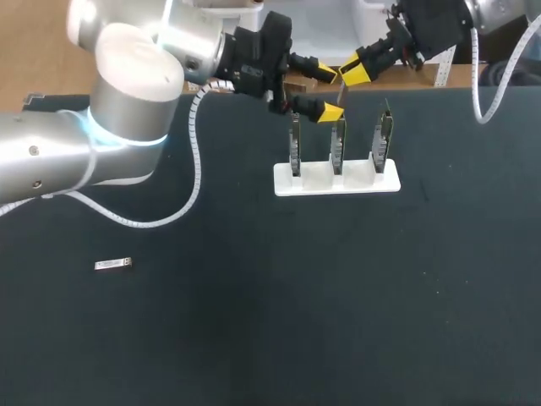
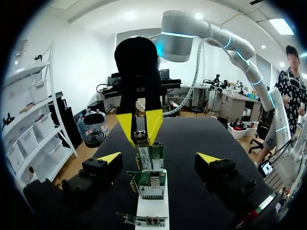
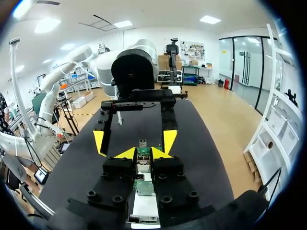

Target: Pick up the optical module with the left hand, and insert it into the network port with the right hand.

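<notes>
Silver left arm [image 1: 51,161] (black gripper [image 1: 329,91], yellow-tipped)

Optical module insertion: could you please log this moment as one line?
left jaws open, flanking cards; right jaws shut on optical module above cards; second module on table

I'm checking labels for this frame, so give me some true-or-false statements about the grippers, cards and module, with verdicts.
1. The left gripper is open. True.
2. The white holder carries four cards. False: three cards stand upright in it.
3. A small metal module lies on the table, far from the holder. True.
4. The right gripper is wide open. False: its tips pinch a small metal piece above a card.
5. The left gripper hangs over the loose module. False: it is by the holder, facing the right gripper.
</notes>
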Robot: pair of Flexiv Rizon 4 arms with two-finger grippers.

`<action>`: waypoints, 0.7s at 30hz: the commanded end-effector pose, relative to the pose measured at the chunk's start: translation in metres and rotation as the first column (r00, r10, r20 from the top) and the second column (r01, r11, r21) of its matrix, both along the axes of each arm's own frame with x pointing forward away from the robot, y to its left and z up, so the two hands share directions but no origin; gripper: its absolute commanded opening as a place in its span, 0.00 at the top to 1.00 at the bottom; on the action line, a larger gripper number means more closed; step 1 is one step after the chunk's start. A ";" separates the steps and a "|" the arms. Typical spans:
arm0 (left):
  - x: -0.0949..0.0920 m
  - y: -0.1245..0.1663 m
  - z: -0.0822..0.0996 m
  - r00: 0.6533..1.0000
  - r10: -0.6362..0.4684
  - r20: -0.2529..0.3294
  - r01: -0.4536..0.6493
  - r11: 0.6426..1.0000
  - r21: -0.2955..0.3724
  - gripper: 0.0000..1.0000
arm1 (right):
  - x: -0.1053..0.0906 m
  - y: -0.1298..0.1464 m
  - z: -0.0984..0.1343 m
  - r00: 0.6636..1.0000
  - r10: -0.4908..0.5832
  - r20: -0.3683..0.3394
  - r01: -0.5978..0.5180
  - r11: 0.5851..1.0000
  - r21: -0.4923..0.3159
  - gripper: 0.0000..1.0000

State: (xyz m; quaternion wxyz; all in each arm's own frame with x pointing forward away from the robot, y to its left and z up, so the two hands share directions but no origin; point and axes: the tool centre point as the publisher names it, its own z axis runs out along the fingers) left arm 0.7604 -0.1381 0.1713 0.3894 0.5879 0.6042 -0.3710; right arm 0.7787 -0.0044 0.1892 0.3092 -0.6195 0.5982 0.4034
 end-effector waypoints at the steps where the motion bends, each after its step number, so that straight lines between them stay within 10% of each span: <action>1: -0.006 0.006 0.001 1.000 0.028 0.005 -0.028 1.000 0.010 0.00 | 0.000 0.000 0.000 1.000 0.002 -0.001 -0.002 1.000 0.000 1.00; 21: -0.002 0.006 -0.004 0.999 0.046 0.014 -0.047 0.995 0.088 0.00 | -0.003 -0.002 0.001 1.000 0.007 -0.004 -0.007 1.000 -0.011 1.00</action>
